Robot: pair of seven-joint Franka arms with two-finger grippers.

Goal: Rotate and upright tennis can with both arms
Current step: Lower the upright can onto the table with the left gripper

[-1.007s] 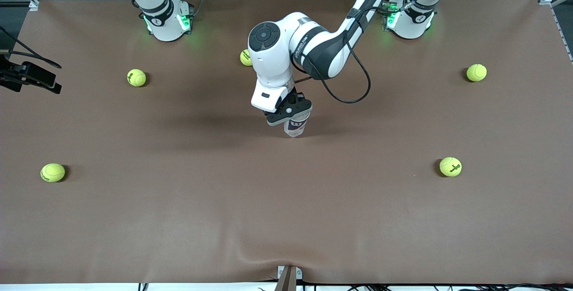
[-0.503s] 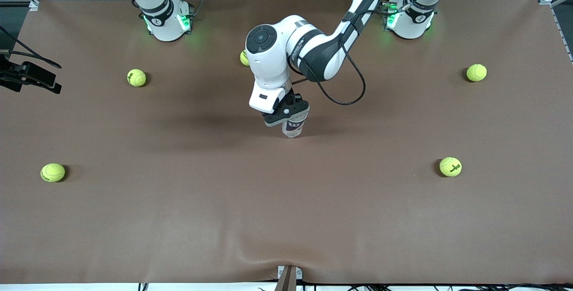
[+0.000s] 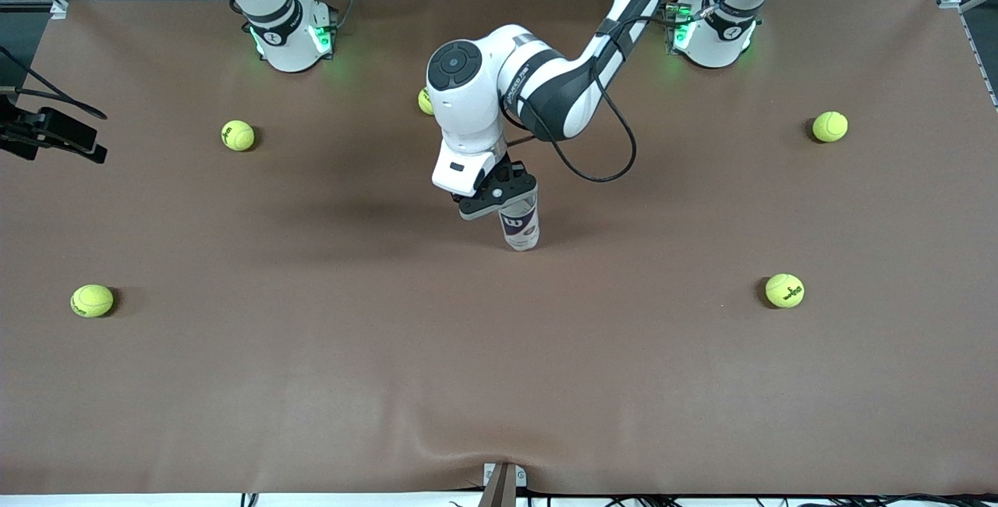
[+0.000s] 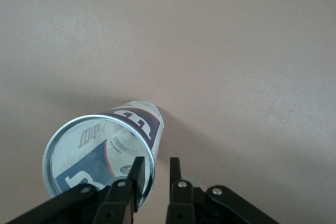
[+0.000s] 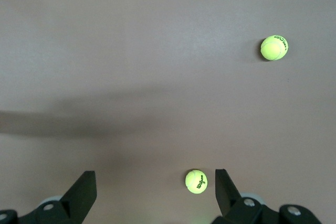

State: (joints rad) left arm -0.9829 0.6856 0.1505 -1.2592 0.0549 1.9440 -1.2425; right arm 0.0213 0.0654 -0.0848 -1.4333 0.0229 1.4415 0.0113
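Note:
The tennis can [image 3: 521, 228] with a navy and white label and silvery rim stands near the table's middle, open end up, leaning slightly. My left gripper [image 3: 499, 196] is right over its top. In the left wrist view the can [image 4: 134, 121] shows its open mouth; one finger [image 4: 137, 174] is inside the rim and the other is outside, with a gap between the rim and the outer finger. My left gripper [image 4: 156, 165] is narrowly open. My right gripper [image 5: 152, 192] is wide open and empty, waiting high over the table; it shows at the left edge of the front view.
Several yellow-green tennis balls lie scattered: one [image 3: 238, 135] and one [image 3: 92, 300] toward the right arm's end, one [image 3: 829, 126] and one [image 3: 784, 290] toward the left arm's end, one [image 3: 425, 101] half hidden by the left arm. The black thing at the table's edge in the front view is my right gripper.
The can's bottom has shifted a little toward the front camera and the left arm's end, and more of its label shows below the left gripper. The right arm has not moved.

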